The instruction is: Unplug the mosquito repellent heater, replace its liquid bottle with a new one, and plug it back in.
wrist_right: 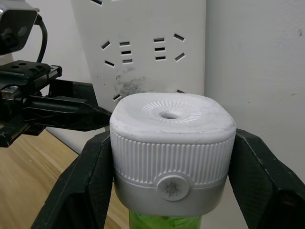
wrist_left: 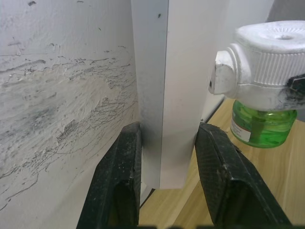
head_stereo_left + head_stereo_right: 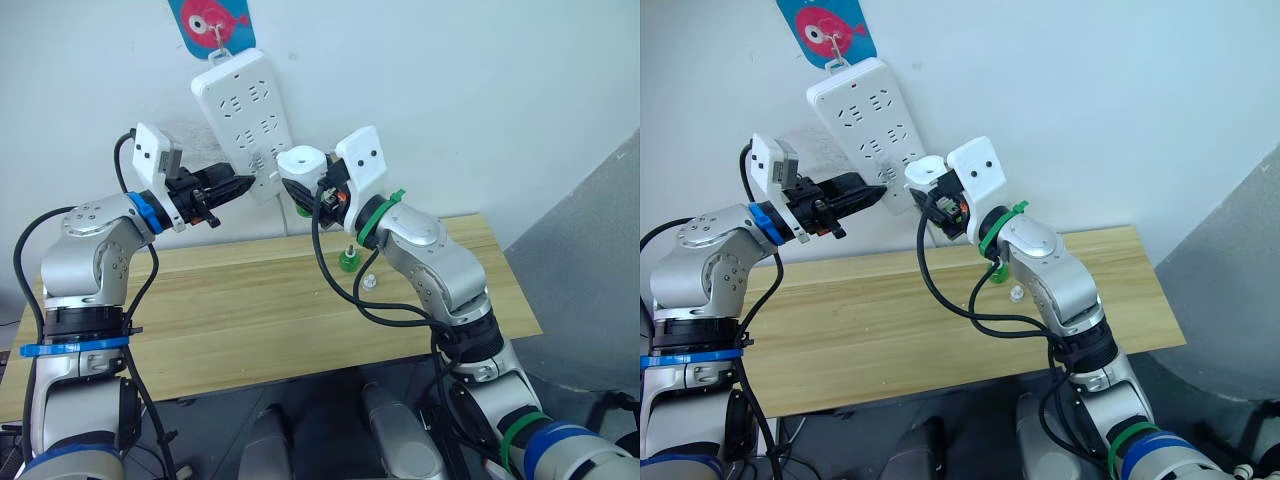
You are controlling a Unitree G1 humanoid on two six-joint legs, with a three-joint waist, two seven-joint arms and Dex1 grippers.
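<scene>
My right gripper [image 1: 171, 160] is shut on the white mosquito repellent heater [image 1: 171, 129], one finger on each side. A green bottle [image 2: 259, 126] sits screwed in under it, neck hidden; I cannot tell whether it is the new one. The heater [image 3: 302, 160] hangs in the air just right of the lower end of the white power strip [image 3: 245, 110], with a small gap between them. My left gripper [image 2: 167, 131] clamps the strip's lower edge. Its liquid bottle [image 3: 348, 262], green with a bare wick, stands on the wooden table [image 3: 250, 310], beside a small loose white cap [image 3: 369, 281].
The power strip hangs slanted on the white wall from a hook on a blue and pink fish sticker [image 3: 212, 20]. The table runs along the wall below both arms. A grey surface [image 3: 600, 260] lies to the right of the table.
</scene>
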